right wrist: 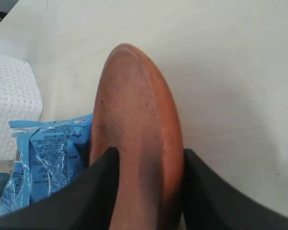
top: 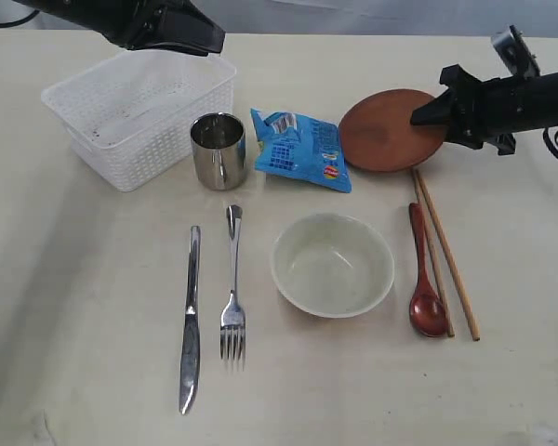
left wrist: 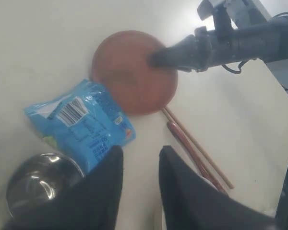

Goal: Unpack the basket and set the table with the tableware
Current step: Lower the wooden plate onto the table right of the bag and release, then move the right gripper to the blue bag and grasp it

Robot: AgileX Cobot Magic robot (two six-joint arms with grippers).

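My right gripper point(top: 418, 116) point(right wrist: 151, 155) is part open around the right rim of the small reddish-brown plate point(top: 386, 130) point(right wrist: 134, 105), which sits tilted just off the table point(top: 502, 279). Laid out in front are a steel knife point(top: 192, 325), a fork point(top: 232, 297), the cream bowl point(top: 332, 265), the dark red spoon point(top: 426, 279) and the chopsticks point(top: 446, 255). The steel cup point(top: 218, 149) stands beside the white basket point(top: 135, 116), which looks empty. Over the basket's far corner hangs my left gripper point(top: 214, 42) point(left wrist: 140, 155), part open and holding nothing.
A blue snack packet point(top: 300, 149) point(left wrist: 81, 124) lies between the cup and the plate, its edge close to the plate's left rim. The basket occupies the back left. The right arm point(left wrist: 221, 43) reaches in from the right edge.
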